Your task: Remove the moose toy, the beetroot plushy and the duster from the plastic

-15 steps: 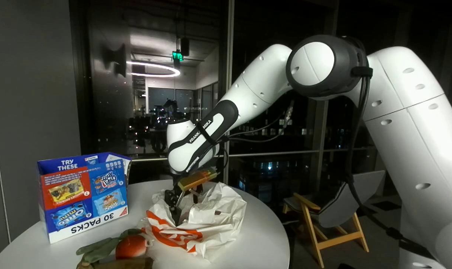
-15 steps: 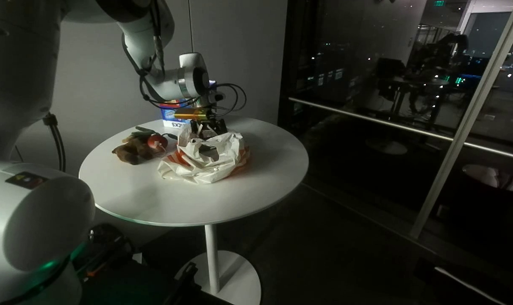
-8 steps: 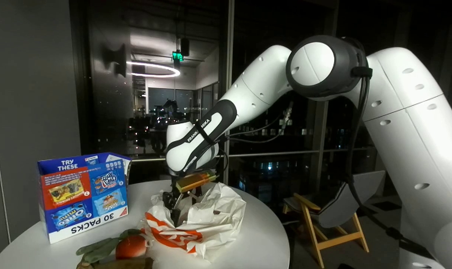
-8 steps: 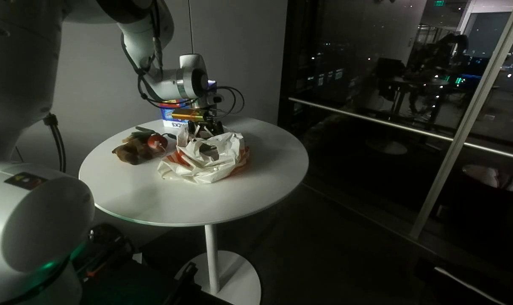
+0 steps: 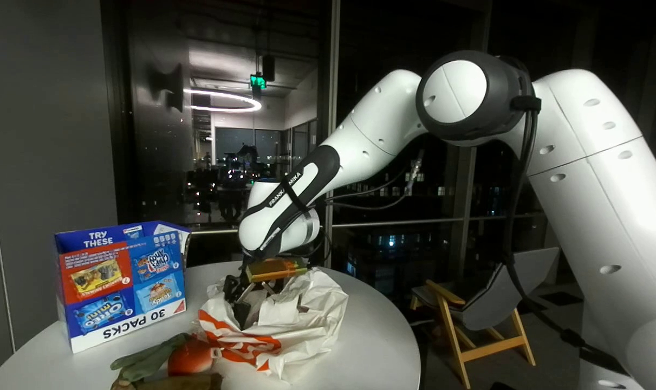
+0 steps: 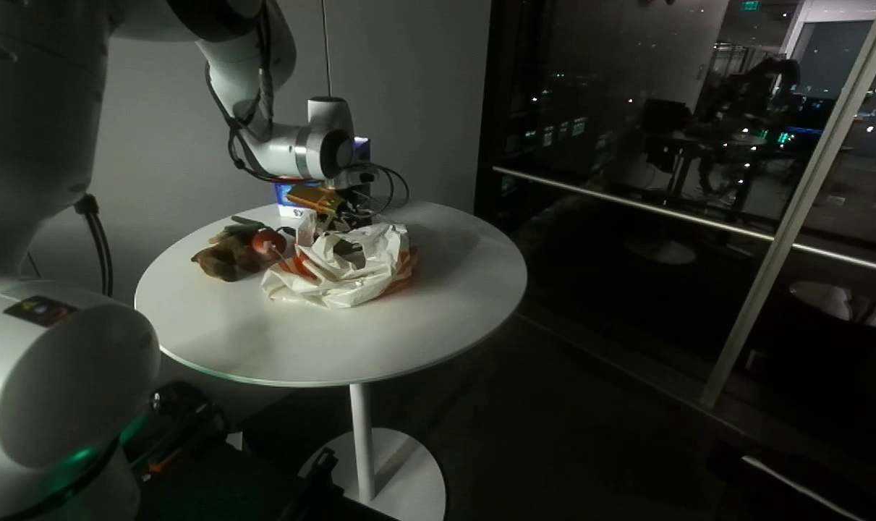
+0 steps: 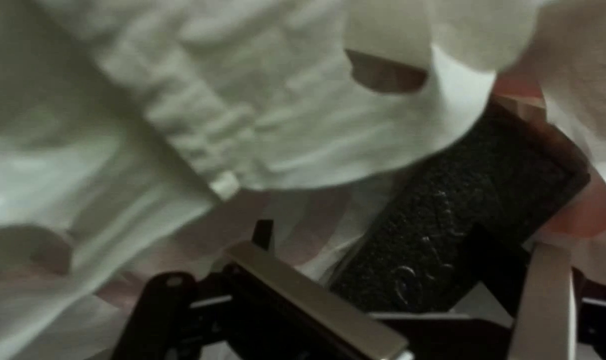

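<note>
Reaches into plastic (image 5: 306,336) with end effector (image 7: 375,240) spread wide | faces duster (image 7: 448,200) beyond jaws | in wrist view, slants lengthwise from between them, pointing away past right-hand jaw

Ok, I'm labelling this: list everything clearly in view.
Table: 1, white, foreground
Box: 1, mostly blue, on table
Bag: 1, white and orange-red, on table
Duster: 1, black, in bag
Beetroot plushy: 1, red and green, beside bag
Moose toy: 1, brown, beside beetroot plushy
Chair: 1, grey, beyond table
Ring light: 1, white, background
Sign: 1, green, background
Arm: 1, mostly white, over table
Gripper: 1, black, partly in bag
Block: 1, gold, above gripper
</note>
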You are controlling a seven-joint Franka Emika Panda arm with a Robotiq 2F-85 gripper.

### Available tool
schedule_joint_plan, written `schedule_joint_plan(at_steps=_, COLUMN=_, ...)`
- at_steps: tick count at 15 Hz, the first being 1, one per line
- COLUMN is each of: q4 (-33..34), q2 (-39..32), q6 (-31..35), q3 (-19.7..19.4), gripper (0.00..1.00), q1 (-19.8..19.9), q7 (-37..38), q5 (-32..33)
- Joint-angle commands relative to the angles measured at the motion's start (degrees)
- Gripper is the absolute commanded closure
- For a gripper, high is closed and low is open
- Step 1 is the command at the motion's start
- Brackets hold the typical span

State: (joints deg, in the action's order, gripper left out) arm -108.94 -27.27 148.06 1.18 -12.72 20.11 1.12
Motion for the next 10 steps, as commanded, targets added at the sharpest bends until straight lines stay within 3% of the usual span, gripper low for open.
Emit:
schedule_joint_plan(at_steps=1, q4=-2.08, q2=2.69, q6=7.21, q3=0.61, gripper=0.00, q1=0.30, q7=0.97, q5=-2.61)
schedule_joint_plan(at_steps=3, q4=-2.64, q2=3.44, q6=9.93, q3=0.95, gripper=0.00, q1=0.24, q7=0.25, q5=-3.36)
schedule_joint_plan(at_steps=10, q4=-2.89, q2=0.04, q6=9.56, q3=-0.71, gripper=0.00, q1=-1.59, q7=1.36, q5=-1.12)
